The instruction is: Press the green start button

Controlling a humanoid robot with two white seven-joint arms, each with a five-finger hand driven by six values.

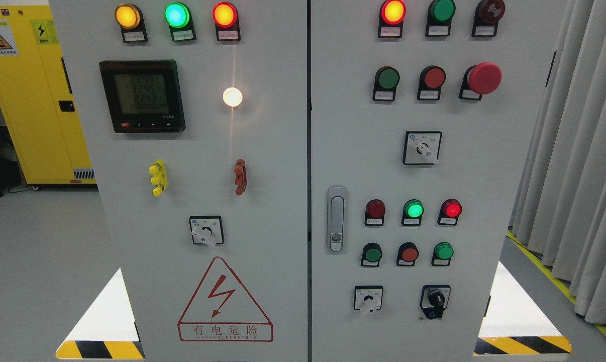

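A grey control cabinet fills the head view. Its right door (484, 166) carries green push buttons: one in the upper row (388, 78), one at the lower left (372, 254) and one at the lower right (443, 251). Red-orange buttons (434, 77) (409, 253) sit beside them. A lit green lamp (413, 209) sits between a dark red lamp (375, 208) and a lit red lamp (452, 208). A large red mushroom button (484, 78) is at the upper right. Neither hand nor arm shows in the view.
The left door holds a meter display (142, 95), lit lamps (176, 15), a rotary switch (206, 231) and a hazard triangle (224, 300). A door handle (336, 218) is on the right door. A yellow cabinet (36, 90) stands at the left, grey curtains (579, 151) at the right.
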